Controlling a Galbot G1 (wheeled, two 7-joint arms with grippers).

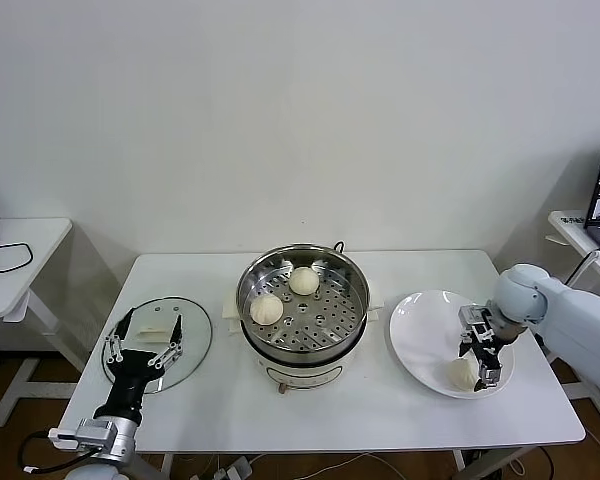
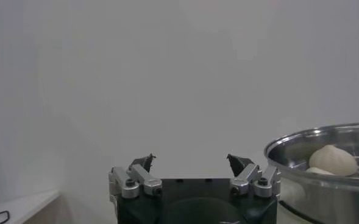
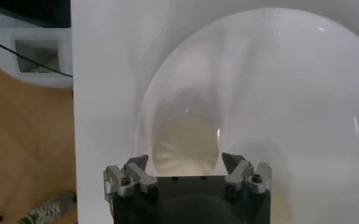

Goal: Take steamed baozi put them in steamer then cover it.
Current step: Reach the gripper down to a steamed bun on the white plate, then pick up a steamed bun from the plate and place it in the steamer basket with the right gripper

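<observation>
Right gripper (image 1: pixel 483 362) down on the white plate (image 1: pixel 425 335) at 3 o'clock of the table (image 1: pixel 380 410), forearm reaching in from the right edge, wrist bent downward, fingers (image 3: pixel 135 165) straddling 1 steamed baozi (image 1: pixel 464 373) near the plate's 5 o'clock rim; bun sits between the tips, contact on either side not certain from the wrist view. Steamer (image 1: pixel 302 300) at table centre, lid off, 2 baozi on its perforated tray: 1 (image 1: pixel 303 281) toward 12 o'clock, 1 (image 1: pixel 267 309) toward 9 o'clock. Left gripper (image 1: pixel 145 342) parked at 8 o'clock, arm rising from the near-left corner, fingers (image 2: pixel 144 162) spread wide and holding nothing, hanging over the glass lid (image 1: pixel 195 345) lying flat left of the steamer.
</observation>
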